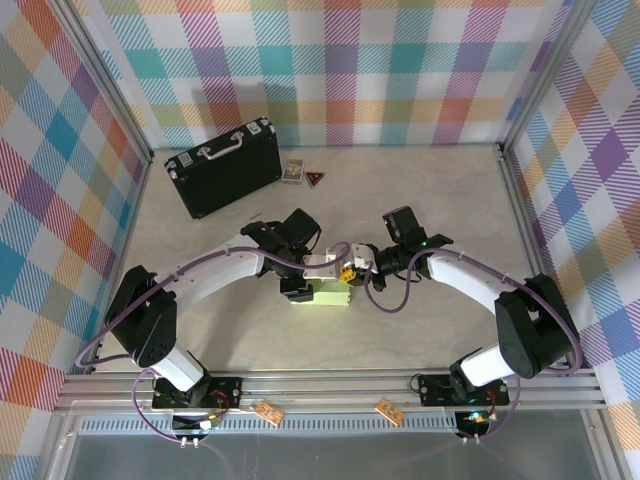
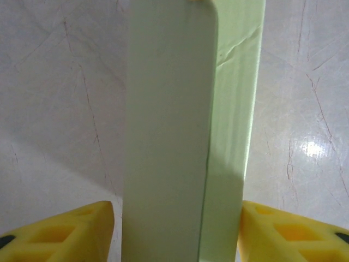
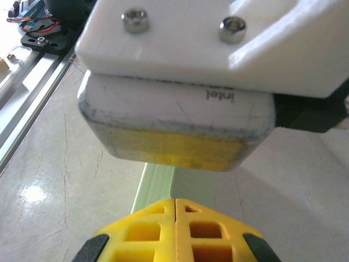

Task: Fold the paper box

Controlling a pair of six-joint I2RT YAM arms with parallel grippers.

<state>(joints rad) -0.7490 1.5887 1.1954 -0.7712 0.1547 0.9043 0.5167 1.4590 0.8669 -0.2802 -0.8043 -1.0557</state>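
**Desk:** Where is the paper box (image 1: 322, 294) sitting, and which way is it running?

**Operator:** I'm seeing it lying near the middle of the table (image 1: 430, 200), between the two wrists. From above, its long axis is running left to right, roughly parallel to the near edge. In the left wrist view that same axis is pointing straight away from the camera. There the paper box (image 2: 169, 136) is showing a paler flap with a rounded corner beside a greener panel with a crease. I can't tell whether that flap is standing up or lying flat.

**Desk:** And the left gripper (image 2: 175, 232)?

**Operator:** It's straddling the near end of the box across its narrow width, jaws partly open. One of the yellow fingers (image 2: 71, 232) is leaving a sliver of table showing beside the card. The other is sitting just beside the opposite edge, and I can't tell whether it's touching.

**Desk:** The right one?

**Operator:** The right gripper (image 3: 175, 229) is hanging with its yellow jaws pressed together, pinching a thin edge of the paper box. It's over the box's right end, just beneath a white housing (image 3: 218, 43).
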